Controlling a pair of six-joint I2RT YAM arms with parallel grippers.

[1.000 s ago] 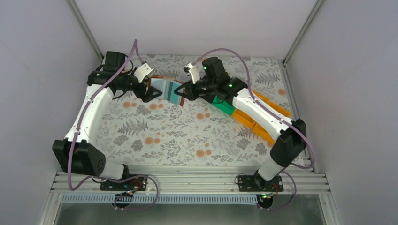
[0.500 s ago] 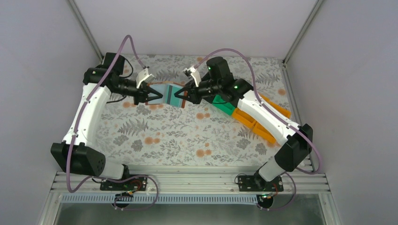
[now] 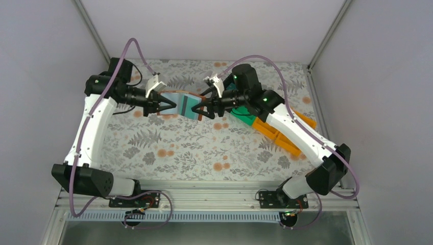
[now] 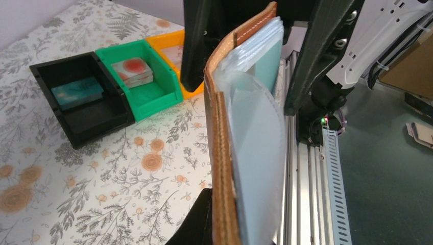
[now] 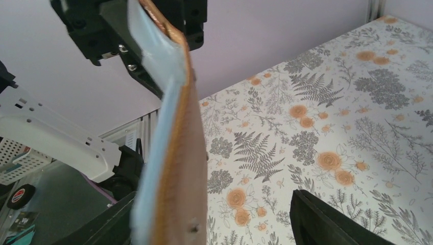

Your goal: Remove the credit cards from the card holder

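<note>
Toward 3 o'clock on the floral tabletop (image 3: pixel 194 148), an orange bin (image 3: pixel 278 133) and a green bin (image 3: pixel 245 117) lie partly hidden under the right arm (image 3: pixel 301 133). The card holder (image 3: pixel 181 104) hangs open above 12 o'clock, with the left tool (image 3: pixel 166 106) pinching its 9 o'clock edge and the right tool (image 3: pixel 200 108) spread at its 3 o'clock edge. A teal card (image 4: pixel 268 61) sits in a slot.

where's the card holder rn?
Top view, far centre of the table: the card holder is spread open between the arms, left gripper shut on its left end, open right gripper at its right end, green bin beyond.
</note>
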